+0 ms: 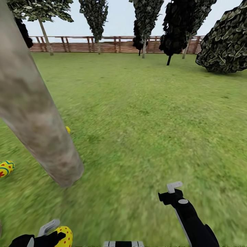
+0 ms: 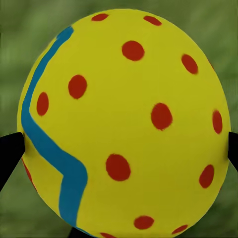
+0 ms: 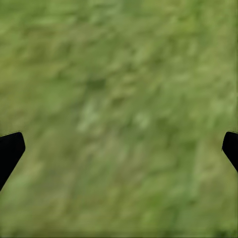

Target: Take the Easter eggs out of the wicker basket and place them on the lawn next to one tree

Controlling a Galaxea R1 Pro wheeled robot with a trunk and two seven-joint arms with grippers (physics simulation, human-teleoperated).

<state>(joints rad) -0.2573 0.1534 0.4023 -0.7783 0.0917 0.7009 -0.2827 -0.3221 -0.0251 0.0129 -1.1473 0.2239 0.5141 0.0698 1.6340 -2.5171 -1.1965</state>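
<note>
- three easter eggs showed in the head view: one held egg [image 1: 64,236] in the left gripper [image 1: 51,233] low in front of the robot, a second egg [image 1: 6,168] on the lawn [image 1: 144,130] beside the tree trunk [image 1: 37,127], and a yellow sliver of a third egg [image 1: 68,129] peeking from behind the trunk.
- one step seemed left: setting the held egg down near the same trunk. it would go best lowered close to the grass before the fingers part, so the egg does not roll away, and kept off the two eggs already lying there.
- the left wrist view showed the held egg [image 2: 124,124] clamped between both dark fingertips [image 2: 10,153], touching it on either side; its shell was yellow with red dots and a blue-green zigzag band.
- the right gripper [image 1: 170,193] hung over bare grass, its jaws spread wide with nothing between them in the right wrist view.
- farther off stood dark narrow trees [image 1: 145,20], a round bush [image 1: 226,41] and the slatted fence [image 1: 113,44].
</note>
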